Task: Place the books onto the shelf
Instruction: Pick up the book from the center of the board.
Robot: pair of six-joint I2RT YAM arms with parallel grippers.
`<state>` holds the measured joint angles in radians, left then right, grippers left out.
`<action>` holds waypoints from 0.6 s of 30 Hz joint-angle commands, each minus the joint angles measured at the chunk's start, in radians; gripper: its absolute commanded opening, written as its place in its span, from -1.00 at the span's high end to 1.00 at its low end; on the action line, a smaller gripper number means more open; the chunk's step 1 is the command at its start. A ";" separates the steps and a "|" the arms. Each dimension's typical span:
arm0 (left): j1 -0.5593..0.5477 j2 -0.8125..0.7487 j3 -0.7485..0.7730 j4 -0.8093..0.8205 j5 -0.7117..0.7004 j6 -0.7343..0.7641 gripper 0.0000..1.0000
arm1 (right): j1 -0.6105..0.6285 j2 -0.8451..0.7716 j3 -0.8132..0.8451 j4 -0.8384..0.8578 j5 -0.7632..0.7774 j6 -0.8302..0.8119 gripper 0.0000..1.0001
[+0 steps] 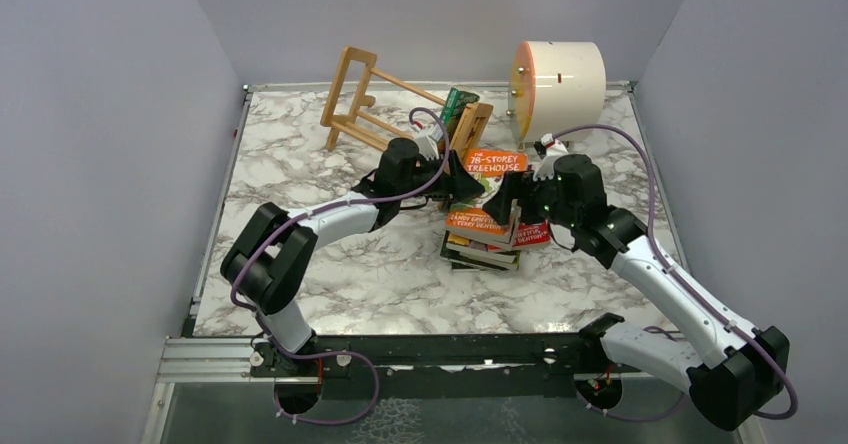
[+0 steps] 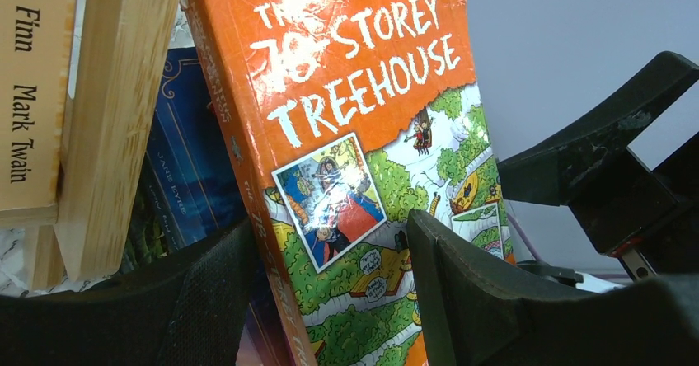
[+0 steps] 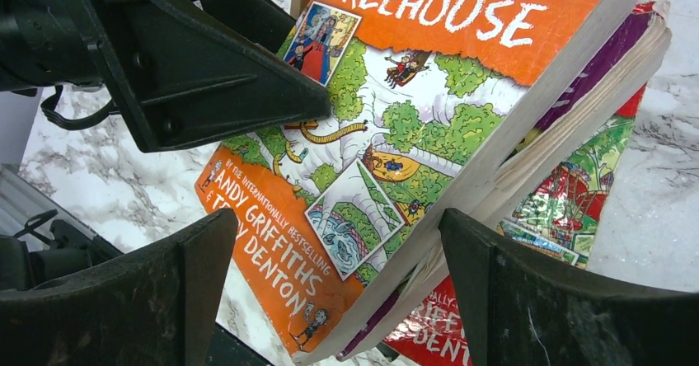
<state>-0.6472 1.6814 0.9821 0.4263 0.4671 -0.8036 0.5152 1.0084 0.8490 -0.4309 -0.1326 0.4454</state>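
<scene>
Top external view: the left pincer (image 2: 330, 251) is part open at the orange "78-Storey Treehouse" paperback (image 1: 493, 160), tilted up off the stacked paperbacks (image 1: 480, 254) below, while the right pincer (image 3: 338, 226) gapes at its lower end. Next, probably: carry it into the light-wood slatted shelf (image 1: 472, 122) just beyond.

Orange-and-green Treehouse book (image 2: 363, 135), red book (image 3: 437, 333), light-wood shelf (image 1: 472, 124), cream drum (image 1: 565, 86), white marble table (image 1: 350, 274) veined grey

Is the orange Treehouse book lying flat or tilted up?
Tilted up: the orange Treehouse book leans with its title end raised toward the shelf, lower end on the pile.
</scene>
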 commanded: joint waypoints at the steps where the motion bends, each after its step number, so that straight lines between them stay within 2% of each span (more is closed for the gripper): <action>1: -0.043 -0.023 -0.009 0.171 0.177 -0.074 -0.13 | 0.013 0.044 -0.028 0.117 -0.112 -0.001 -0.82; 18: -0.043 -0.035 -0.070 0.346 0.214 -0.173 -0.12 | 0.013 0.059 -0.065 0.205 -0.178 -0.011 -0.82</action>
<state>-0.6415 1.6814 0.9005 0.5999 0.5102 -0.9180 0.5144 1.0462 0.8093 -0.3275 -0.1741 0.4305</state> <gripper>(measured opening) 0.568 0.913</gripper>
